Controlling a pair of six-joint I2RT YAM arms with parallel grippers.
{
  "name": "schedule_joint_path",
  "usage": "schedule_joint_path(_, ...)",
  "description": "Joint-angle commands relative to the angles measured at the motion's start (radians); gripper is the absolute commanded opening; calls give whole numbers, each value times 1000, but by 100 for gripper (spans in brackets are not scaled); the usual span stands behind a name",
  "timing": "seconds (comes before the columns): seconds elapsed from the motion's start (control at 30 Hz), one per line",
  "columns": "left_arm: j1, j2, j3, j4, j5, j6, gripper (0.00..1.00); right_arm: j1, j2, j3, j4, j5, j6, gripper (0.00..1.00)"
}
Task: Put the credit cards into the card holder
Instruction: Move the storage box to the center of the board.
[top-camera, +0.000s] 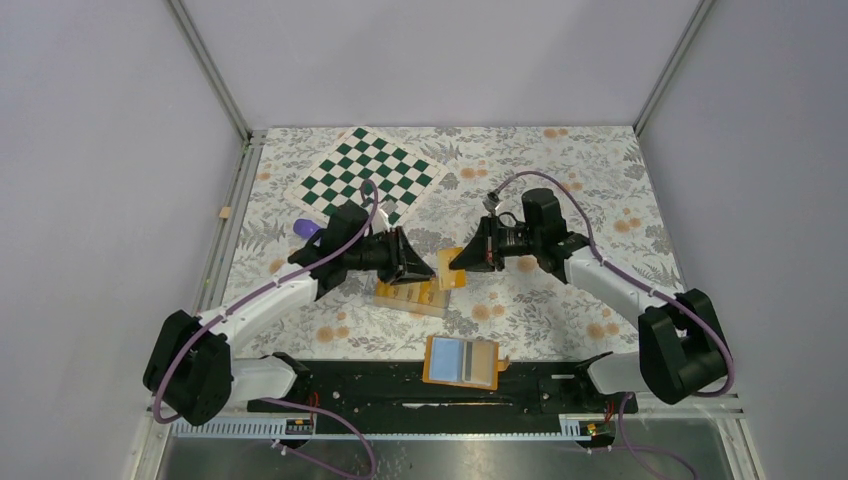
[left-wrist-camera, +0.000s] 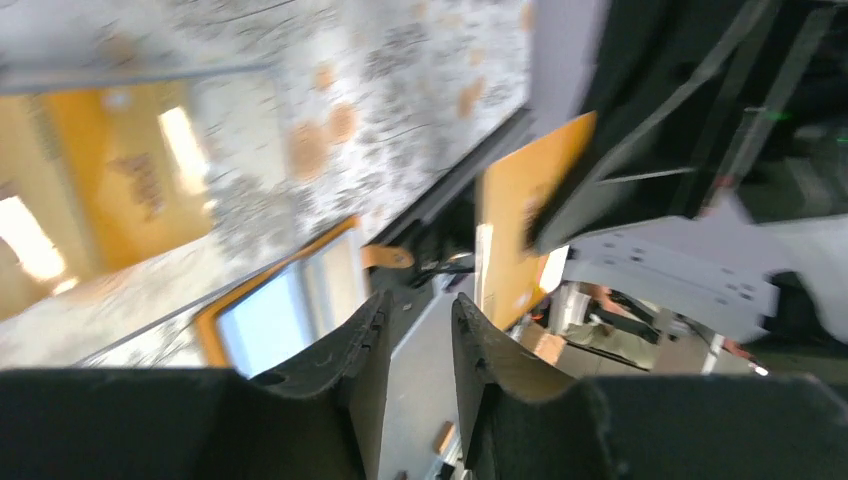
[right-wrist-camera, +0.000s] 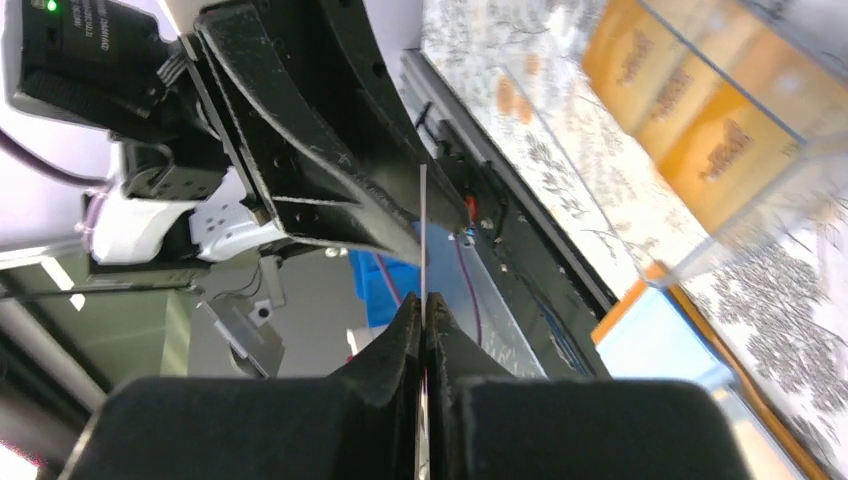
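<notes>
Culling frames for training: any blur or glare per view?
Top external: sharp, evenly lit, no glare. Left wrist: motion blur smears the table and card holder; white blown-out patches on the box of cards. Right wrist: right hand sharp, box of cards at upper right blurred.

The left arm (top-camera: 262, 300) and right arm (top-camera: 610, 279) have white links, bulky black joints and a looping purple cable (top-camera: 540, 173) each. The black fingers (right-wrist-camera: 395, 345) look matte, perhaps plastic.

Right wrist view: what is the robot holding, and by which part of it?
The right gripper pinches a thin flat orange credit card by one edge. The left gripper is open and holds nothing.
</notes>
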Motion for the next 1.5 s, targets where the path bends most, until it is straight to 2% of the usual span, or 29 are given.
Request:
schedule_joint_path(0.0, -3, -42, 15, -324, -129, 192, 28, 1, -76, 111, -491, 228, -337, 0)
schedule_joint_path(0.13, -46, -69, -59, -427, -219, 226, 24, -1, -91, 126, -621, 379, -393, 0)
schedule_joint_path(0.23, -122, -61, -102, -430, -274, 210, 18, -2, -93, 112, -628, 397, -391, 0)
schedule_joint_path(0.37, -215, 25, -93, -407, -350, 193, 13, -2, -89, 104, -628, 404, -390, 0)
schedule_joint_path(0.5, -229, 136, -61, -314, -389, 166, 7, -2, -88, 111, -648, 412, -401, 0)
schedule_joint_path(0.73, -229, 363, 137, -263, -471, 188, 5, -3, -110, 102, -702, 449, -444, 0)
schedule_joint_path(0.97, -194, 577, 391, -291, -471, 230, 7, -5, -139, 57, -720, 469, -469, 0)
schedule_joint_path(1.07, -167, 612, 421, -294, -437, 235, 11, -4, -143, 32, -719, 465, -477, 0)
schedule_joint_path(1.23, -173, 545, 340, -295, -376, 234, 24, 7, -145, -29, -673, 434, -458, 0)
schedule_joint_path(1.47, -196, 313, 18, -190, -253, 114, 34, 128, -145, -117, -569, 432, -368, 0)
